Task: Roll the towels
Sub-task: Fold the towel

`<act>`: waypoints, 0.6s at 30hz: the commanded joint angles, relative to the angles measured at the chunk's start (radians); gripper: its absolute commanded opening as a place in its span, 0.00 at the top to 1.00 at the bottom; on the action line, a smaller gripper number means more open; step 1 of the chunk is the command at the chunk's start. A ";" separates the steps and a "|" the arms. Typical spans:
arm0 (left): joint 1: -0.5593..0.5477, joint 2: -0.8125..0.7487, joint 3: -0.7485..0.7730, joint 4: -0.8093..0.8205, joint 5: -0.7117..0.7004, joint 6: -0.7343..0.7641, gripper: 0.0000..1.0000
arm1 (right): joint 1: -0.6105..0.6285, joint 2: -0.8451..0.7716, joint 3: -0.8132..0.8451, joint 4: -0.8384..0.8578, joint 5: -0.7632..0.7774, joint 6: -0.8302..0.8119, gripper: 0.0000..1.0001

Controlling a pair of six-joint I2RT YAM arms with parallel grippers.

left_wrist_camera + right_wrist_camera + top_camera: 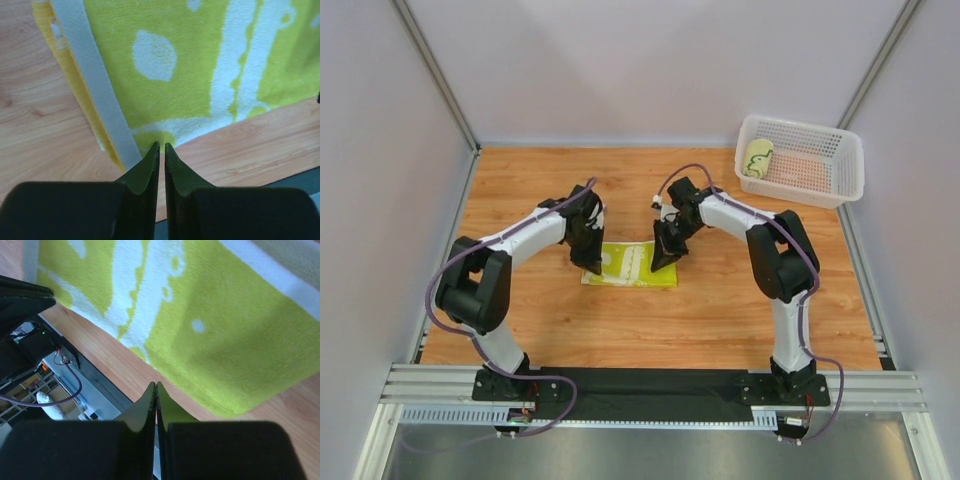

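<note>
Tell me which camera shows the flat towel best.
The top external view: only there the flat towel appears almost whole. The left wrist view shows just a part with a grey border strip; the right wrist view, just one corner.

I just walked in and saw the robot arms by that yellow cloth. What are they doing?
Two robot arms are working on a yellow-green towel lying flat on the wooden table. The left gripper is at its left edge and the right gripper at its right edge, both with fingers shut and no cloth visibly pinched. This towel is not rolled yet. One rolled towel already sits in the white basket at the far right corner.
</note>
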 commanded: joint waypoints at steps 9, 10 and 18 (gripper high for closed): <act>0.035 0.100 -0.033 0.040 -0.091 0.030 0.87 | -0.055 0.023 -0.187 0.090 0.012 -0.008 1.00; 0.045 0.104 -0.041 0.040 -0.095 0.032 0.87 | -0.065 0.015 -0.195 0.091 0.018 -0.010 1.00; 0.084 0.126 -0.032 0.023 -0.135 0.046 0.86 | -0.100 -0.054 -0.220 0.050 0.046 -0.023 0.99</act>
